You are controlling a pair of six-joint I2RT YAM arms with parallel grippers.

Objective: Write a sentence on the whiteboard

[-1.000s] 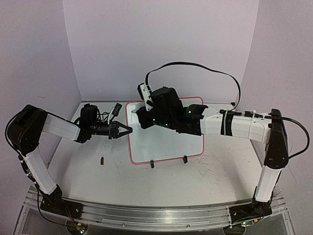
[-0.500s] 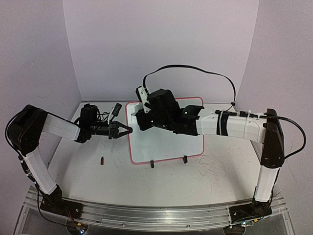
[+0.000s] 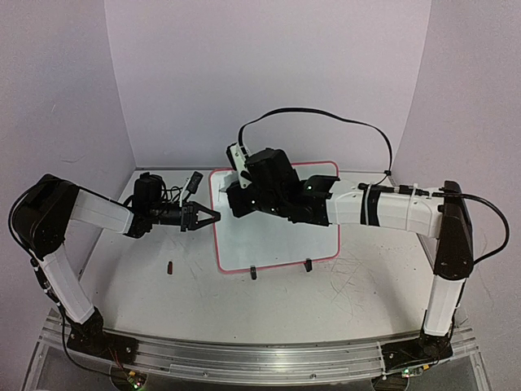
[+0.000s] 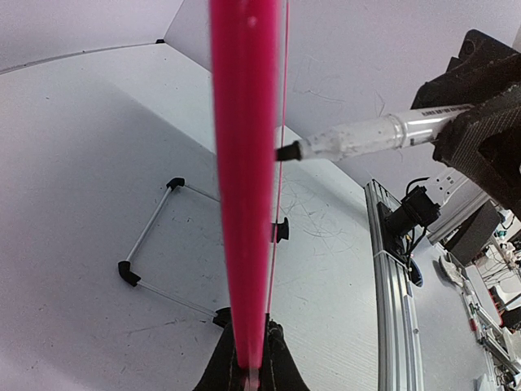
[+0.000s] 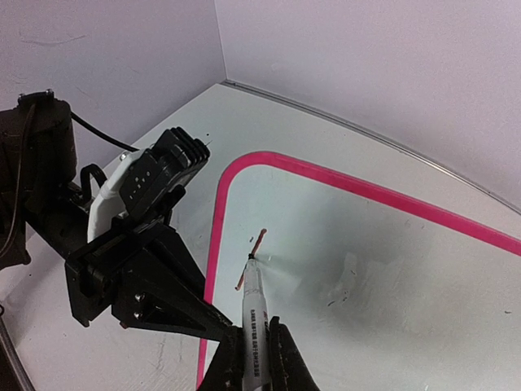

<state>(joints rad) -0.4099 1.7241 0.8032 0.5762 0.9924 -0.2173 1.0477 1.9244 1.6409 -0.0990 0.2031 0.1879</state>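
Note:
The whiteboard (image 3: 281, 232), pink-framed, stands tilted at mid-table. My left gripper (image 3: 213, 217) is shut on its left edge; in the left wrist view that pink edge (image 4: 244, 179) runs straight up from the shut jaws of this gripper (image 4: 248, 373). My right gripper (image 3: 231, 198) hovers over the board's upper left corner, shut on a white marker (image 5: 259, 319). The marker's dark tip (image 5: 252, 259) touches the whiteboard (image 5: 383, 269). Of the sentence, only one short slanted reddish stroke (image 5: 260, 241) shows, under the tip. The marker (image 4: 366, 135) also shows from the side.
Two black clip feet (image 3: 253, 273) (image 3: 308, 265) hold the board's near edge. A small dark red piece (image 3: 170, 266) lies on the scuffed tabletop left of the board. The board's wire stand (image 4: 151, 244) rests behind it. Walls close the back and sides; a metal rail (image 3: 244, 354) runs along the front.
The right arm shifted slightly left with the marker during the first half second, then stayed put. The left gripper has kept its hold on the board's edge without moving.

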